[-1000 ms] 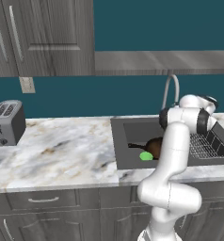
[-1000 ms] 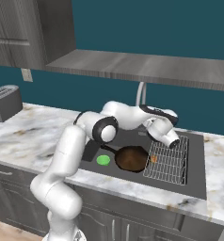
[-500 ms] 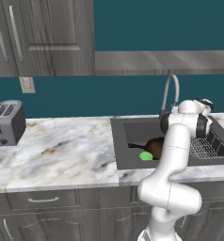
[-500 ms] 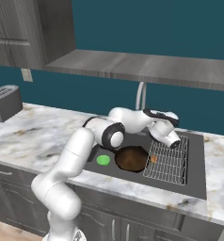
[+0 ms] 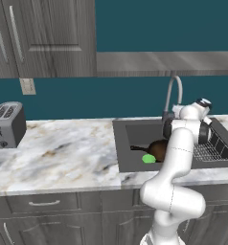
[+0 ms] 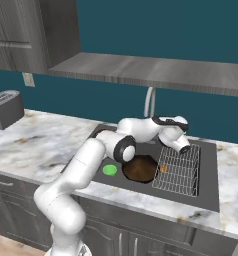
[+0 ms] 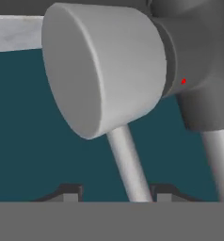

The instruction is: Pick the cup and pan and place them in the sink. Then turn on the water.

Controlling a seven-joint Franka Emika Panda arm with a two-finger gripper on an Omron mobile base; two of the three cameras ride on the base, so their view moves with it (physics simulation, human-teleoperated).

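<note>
Hand view: gripper (image 7: 114,190), two dark finger tips at the bottom edge, standing apart on either side of a thin grey faucet lever stem (image 7: 128,162); whether the pads touch the stem cannot be told. Directly ahead, a large pale grey cylindrical faucet knob (image 7: 102,66), its flat end turned toward the lower left, joined to a darker grey faucet body (image 7: 198,61) bearing a small red dot; teal wall (image 7: 34,141) behind. Right base view: white arm (image 6: 91,165) reaching forward over the basin, hand (image 6: 173,135) at the base of the gooseneck faucet (image 6: 150,102) on the back rim. Sink (image 6: 206,192), dark grey rectangular basin set in the marble counter (image 6: 36,145). Pan (image 6: 140,168), round, brownish inside, lying on the basin floor. Cup (image 6: 110,170), bright green, on the basin floor just left of the pan and near it, seen from above. Wire rack (image 6: 178,170), on the right part of the basin, beside the pan. Toaster (image 6: 3,107), far left on the counter, well apart from the sink. Left base view: cup (image 5: 148,159) and pan (image 5: 156,149) close together in the sink (image 5: 123,148), partly behind the arm; curved faucet spout (image 5: 176,91) above; toaster (image 5: 8,124) at the left; grey cabinets (image 5: 44,33) overhead.
</note>
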